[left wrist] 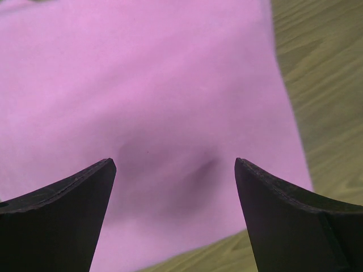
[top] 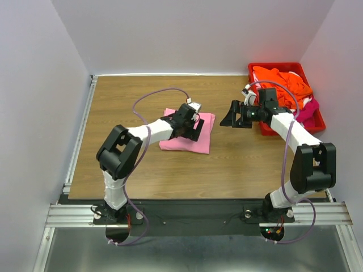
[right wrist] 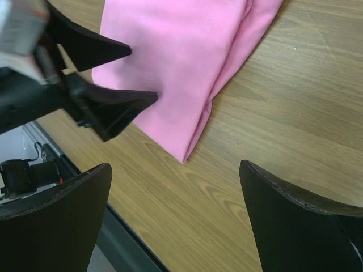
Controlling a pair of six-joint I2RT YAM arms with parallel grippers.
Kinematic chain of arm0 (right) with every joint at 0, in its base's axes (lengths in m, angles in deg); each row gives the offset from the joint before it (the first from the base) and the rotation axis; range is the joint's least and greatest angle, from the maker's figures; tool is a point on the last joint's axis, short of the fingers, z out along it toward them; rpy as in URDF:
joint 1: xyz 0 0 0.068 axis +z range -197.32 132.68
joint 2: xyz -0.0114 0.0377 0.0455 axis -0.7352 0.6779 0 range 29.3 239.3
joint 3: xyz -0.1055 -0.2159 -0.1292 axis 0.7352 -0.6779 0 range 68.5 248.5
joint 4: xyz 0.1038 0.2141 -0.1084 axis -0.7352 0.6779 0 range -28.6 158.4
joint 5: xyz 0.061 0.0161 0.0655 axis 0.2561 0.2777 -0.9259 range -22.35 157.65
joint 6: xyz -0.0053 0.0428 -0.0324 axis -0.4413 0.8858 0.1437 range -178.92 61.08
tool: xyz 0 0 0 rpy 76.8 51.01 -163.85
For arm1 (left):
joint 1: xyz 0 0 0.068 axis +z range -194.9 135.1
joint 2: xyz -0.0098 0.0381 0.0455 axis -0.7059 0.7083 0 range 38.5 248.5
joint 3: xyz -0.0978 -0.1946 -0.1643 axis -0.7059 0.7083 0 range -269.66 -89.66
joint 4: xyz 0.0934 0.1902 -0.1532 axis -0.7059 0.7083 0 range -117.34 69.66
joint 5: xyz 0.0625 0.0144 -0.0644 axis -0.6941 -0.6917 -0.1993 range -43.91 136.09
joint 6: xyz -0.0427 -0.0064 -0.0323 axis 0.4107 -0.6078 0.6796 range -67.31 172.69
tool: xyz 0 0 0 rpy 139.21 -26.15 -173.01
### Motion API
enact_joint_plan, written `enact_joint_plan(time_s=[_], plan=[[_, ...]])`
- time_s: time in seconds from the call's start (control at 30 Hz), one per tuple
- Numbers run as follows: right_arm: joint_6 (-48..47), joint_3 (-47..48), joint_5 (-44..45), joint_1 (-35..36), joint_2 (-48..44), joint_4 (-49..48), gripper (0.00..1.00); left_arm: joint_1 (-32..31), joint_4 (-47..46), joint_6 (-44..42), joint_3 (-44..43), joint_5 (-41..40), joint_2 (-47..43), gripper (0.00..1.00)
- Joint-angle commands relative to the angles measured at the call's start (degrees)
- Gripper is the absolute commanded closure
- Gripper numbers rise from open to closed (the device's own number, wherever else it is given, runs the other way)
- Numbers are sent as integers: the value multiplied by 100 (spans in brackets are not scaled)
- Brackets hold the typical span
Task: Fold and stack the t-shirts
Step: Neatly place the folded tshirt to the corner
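Only the top view takes in the whole wooden table (top: 142, 170). A light pink t-shirt (top: 184, 141) lies folded into a flat rectangle near its middle, and a rigid red bin (top: 278, 64) sits at 2 o'clock, heaped with crumpled orange (top: 278, 79), white (top: 307, 102) and magenta (top: 311, 111) shirts. The left wrist view adds the cloth's smooth matte weave and a shallow dimple between the dark, wedge-shaped fingers of the left gripper (left wrist: 176, 164), which are spread wide and hold nothing. The right wrist view shows the doubled layers along the shirt's folded edge on the grained wood. The right gripper (right wrist: 176, 167) has its fingers wide apart and empty over bare table at the shirt's 3 o'clock.
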Motion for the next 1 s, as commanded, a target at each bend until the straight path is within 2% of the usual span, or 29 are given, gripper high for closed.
enact_joint_plan(time_s=[0.0, 0.17, 0.4, 0.43, 0.47, 0.5, 0.67, 0.8, 0.97], plan=[[-142, 251, 153, -51, -110, 67, 0, 15, 236, 133, -324, -802, 455, 1], [-177, 303, 109, -86, -22, 102, 0, 401, 605, 19, -456, -723, 967, 1], [-256, 330, 196, -113, 39, 155, 0, 1622, 948, -692, -333, -266, 958, 1], [-265, 330, 205, -122, 66, 164, 0, 1893, 1018, -858, -411, 13, 975, 12], [-274, 339, 205, -122, 83, 172, 0, 2026, 1219, -1016, -499, 24, 993, 13], [-291, 356, 197, -122, 92, 173, 0, 2115, 1273, -1192, -570, -54, 993, 9], [-344, 400, 196, -139, 136, 234, 0, 2957, 1966, -2097, -1316, 173, 1151, 8], [-371, 418, 170, -157, 250, 252, 0, 3565, 2477, -2783, -2132, 524, 1695, 8], [-397, 462, 144, -183, 338, 269, 0, 4137, 2811, -3329, -3135, 315, 2478, 8]])
